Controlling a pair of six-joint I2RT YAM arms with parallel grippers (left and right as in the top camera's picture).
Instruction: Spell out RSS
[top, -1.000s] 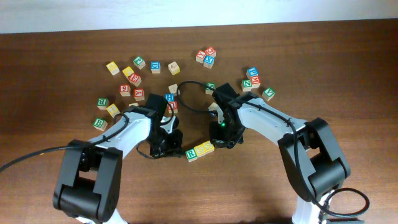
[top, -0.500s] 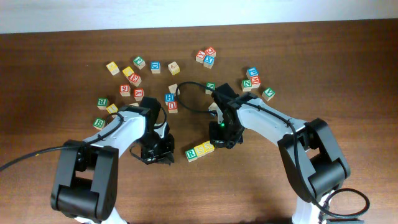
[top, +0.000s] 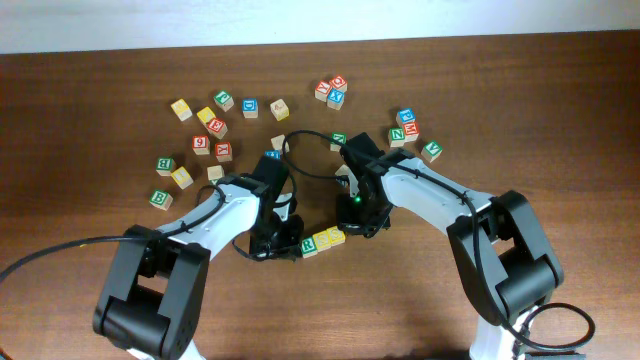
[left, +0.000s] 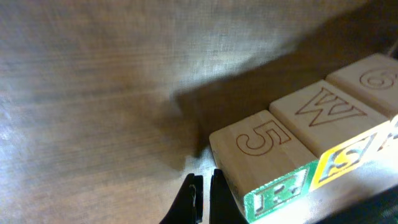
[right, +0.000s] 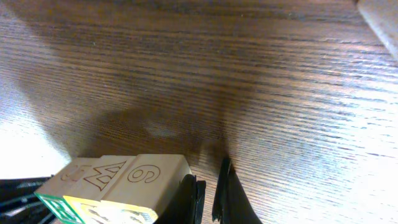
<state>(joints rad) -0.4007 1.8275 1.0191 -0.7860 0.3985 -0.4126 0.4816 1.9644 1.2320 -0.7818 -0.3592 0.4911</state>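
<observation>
Three cubes form a short row on the brown table. The green R cube (top: 308, 247) (left: 277, 194) is at the left end, with a yellow S cube (top: 322, 240) (left: 345, 160) in the middle. The other S cube (top: 335, 235) (right: 146, 180) is at the right end. My left gripper (top: 288, 243) (left: 204, 183) is shut and empty, its tips right beside the R cube's outer side. At the opposite end my right gripper (top: 349, 228) (right: 211, 177) is also shut on nothing, one finger (right: 194, 193) against the last S cube.
Loose letter cubes lie scattered behind the arms: a group at the back left (top: 212, 126), a trio at the back middle (top: 331, 91), more at the right (top: 410, 130). A green B cube (top: 160, 198) sits at the left. A black cable (top: 300, 150) loops between the arms.
My left arm has swung right, bringing its shut gripper up to the R cube's end of the row. The right arm and the cubes have stayed put.
</observation>
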